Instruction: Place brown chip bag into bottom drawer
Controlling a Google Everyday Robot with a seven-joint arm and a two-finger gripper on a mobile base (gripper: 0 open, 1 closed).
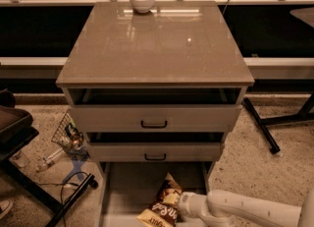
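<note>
The gripper is sitting at the bottom centre of the frame, on the end of a smooth white arm that is reaching in from the lower right corner. It is pressing against the right edge of the brown chip bag; whether it is clamping the bag or only touching it I cannot tell.

The bag is leaning over the pulled-out bottom drawer, tilted, with one pale yellow end pointing up towards the cabinet and the other dipping at the lower edge of the frame.

The bag is looking light, soft and crinkly, its glossy film probably slippery and its contents easy to crush. A hold on a flat sealed end or a side seam would likely be serving better than a squeeze across the puffed middle.

The drawer is showing a flat, matte grey floor with low sides. Above it, two grey-beige drawer fronts are carrying black handles, under a polished tan top that is reflecting light. A small white bowl is resting near the top's far edge, upper centre.
</note>
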